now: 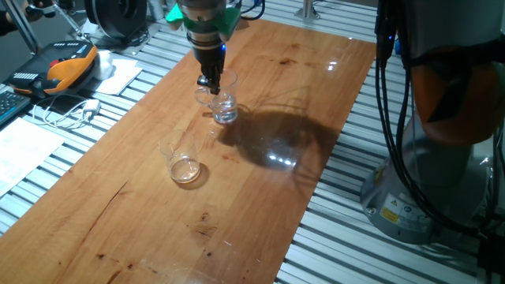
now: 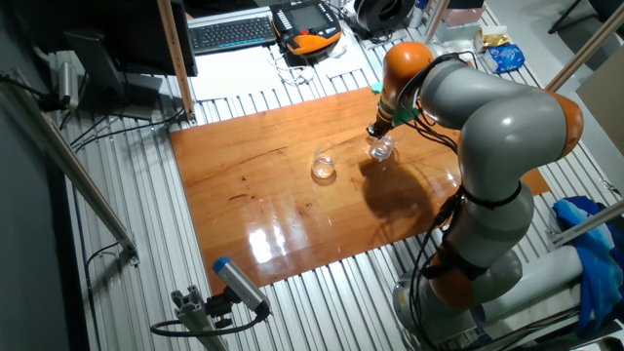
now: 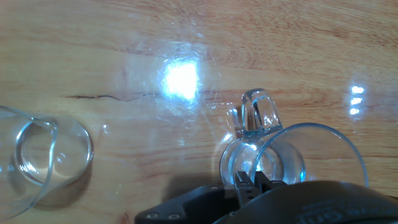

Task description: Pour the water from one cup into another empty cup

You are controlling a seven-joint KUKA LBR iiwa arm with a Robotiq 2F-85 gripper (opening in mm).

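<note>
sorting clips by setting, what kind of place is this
Most likely a robotics lab or workshop: a wooden board laid on slatted aluminium framing, a keyboard and an orange-and-black handheld controller beside it, loose cables around.

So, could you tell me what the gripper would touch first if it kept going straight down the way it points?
Most likely the handled glass mug: the gripper is already closed on its rim on the near side. The handleless tumbler stands well aside. Depth is unclear.
</note>
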